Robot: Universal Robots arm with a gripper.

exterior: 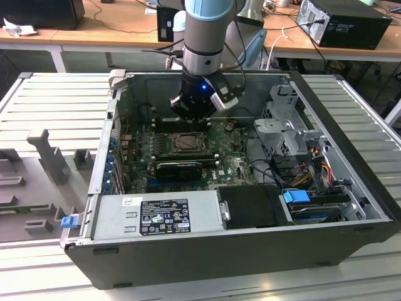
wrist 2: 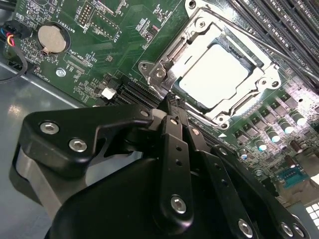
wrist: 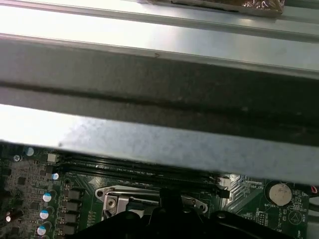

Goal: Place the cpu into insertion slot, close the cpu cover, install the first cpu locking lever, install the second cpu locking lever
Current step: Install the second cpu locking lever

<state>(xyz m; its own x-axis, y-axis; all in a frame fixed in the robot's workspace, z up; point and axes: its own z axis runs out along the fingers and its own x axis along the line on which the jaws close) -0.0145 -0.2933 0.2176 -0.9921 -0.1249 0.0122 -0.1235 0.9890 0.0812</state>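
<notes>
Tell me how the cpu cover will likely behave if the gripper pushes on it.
The cpu cover looks like thin sheet metal, so probably stiff and light. It lies flat around the cpu, so likely won't tip. Its shiny surface may let the gripper slip.

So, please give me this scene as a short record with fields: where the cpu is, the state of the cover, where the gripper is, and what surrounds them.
cpu: seated in the insertion slot, pale face showing
cpu cover: down around the cpu, framing it
gripper: fingers together, tips at the cover's edge, holding nothing
green board: carries the socket and a coin battery
computer case: open, lying on the table, arm reaching in from above
</notes>
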